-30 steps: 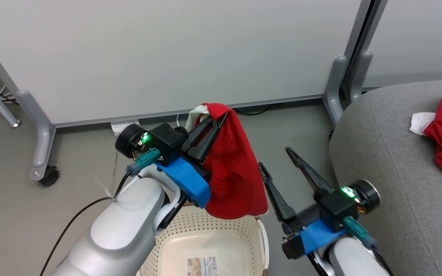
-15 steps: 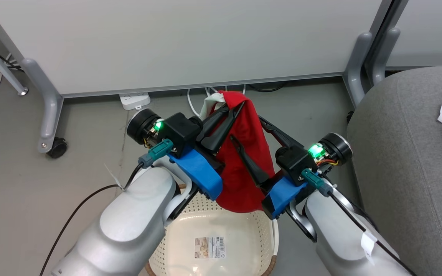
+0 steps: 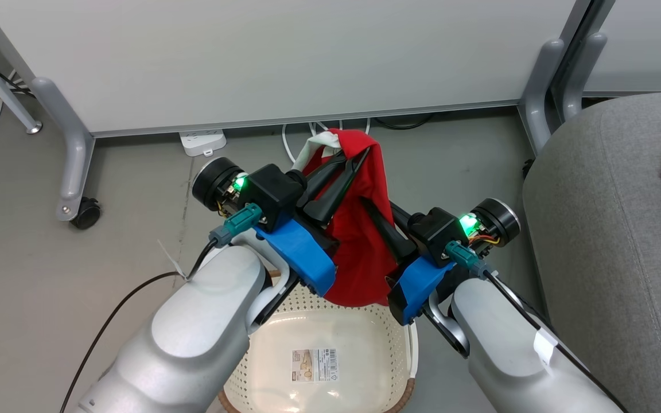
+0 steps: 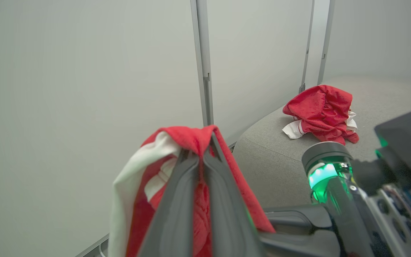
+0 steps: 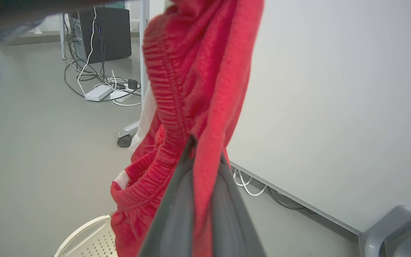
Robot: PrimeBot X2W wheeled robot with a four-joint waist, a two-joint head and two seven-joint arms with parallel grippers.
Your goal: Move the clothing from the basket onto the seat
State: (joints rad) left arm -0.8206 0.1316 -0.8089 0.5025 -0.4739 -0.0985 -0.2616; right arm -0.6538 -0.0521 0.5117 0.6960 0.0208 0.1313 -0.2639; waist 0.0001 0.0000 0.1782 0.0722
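Clothing (image 3: 359, 272) hangs limp from both grippers above the basket (image 3: 365, 327): light, soft, bunching. Left gripper (image 4: 205, 141) pinches its top fold, right gripper (image 5: 191, 139) is clamped lower down. I'd hold thick gathered seams; thin cloth may slip.

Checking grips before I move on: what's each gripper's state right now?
Left gripper: closed, holding the red garment near its top.
Right gripper: closed on the same garment, lower down.
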